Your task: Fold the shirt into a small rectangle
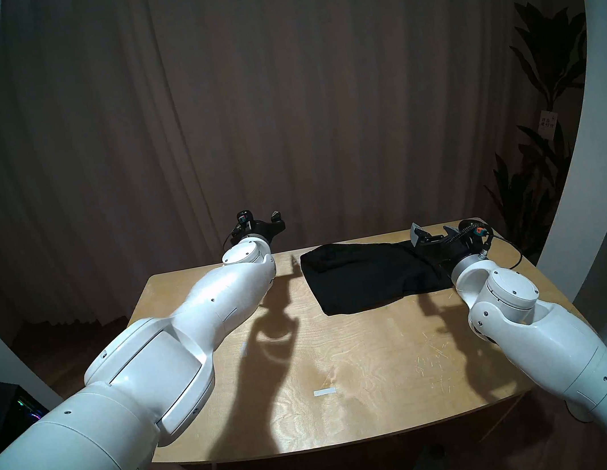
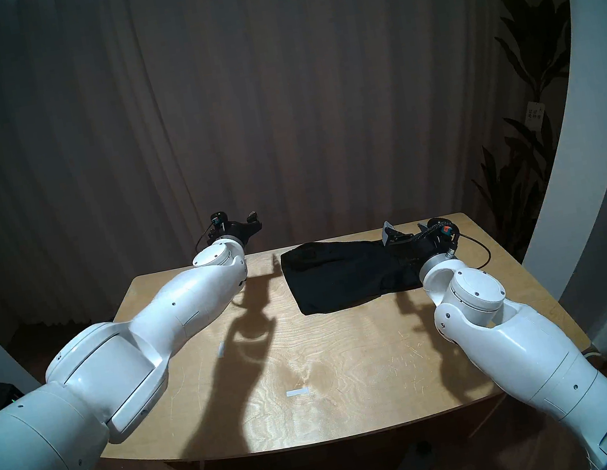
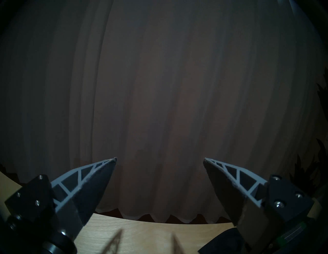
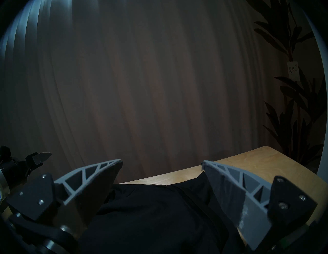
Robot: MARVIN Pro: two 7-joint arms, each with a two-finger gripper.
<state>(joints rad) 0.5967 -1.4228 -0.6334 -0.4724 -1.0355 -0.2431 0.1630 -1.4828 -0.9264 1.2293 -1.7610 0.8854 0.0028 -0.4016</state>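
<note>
While the shirt (image 1: 368, 275) is lying folded at the counter's (image 1: 355, 360) one o'clock, both the left gripper (image 3: 159, 159) and right gripper (image 4: 162, 162) are gaping apart, seemingly gripping nothing.

Shirt (image 1: 365, 278) is showing plain black, no print, no pattern visible. Worktop (image 1: 355, 360) is showing pale tan wood w/ wavy grain figure, darker brown on front edge. Tape strip (image 1: 325, 391) on it is reading white. Both arms are showing glossy white shells; left gripper (image 3: 159, 159) and right gripper (image 4: 162, 162) are showing black bodies, jaws grey w/ dark triangular lattice cut-outs. Curtain (image 1: 270, 94) behind is looking dull brown-grey w/ vertical fold stripes. Plant (image 1: 546, 68) is reading v. dark, nearly black; white tag (image 4: 293, 70) w/ dark characters is hanging on it.
</note>
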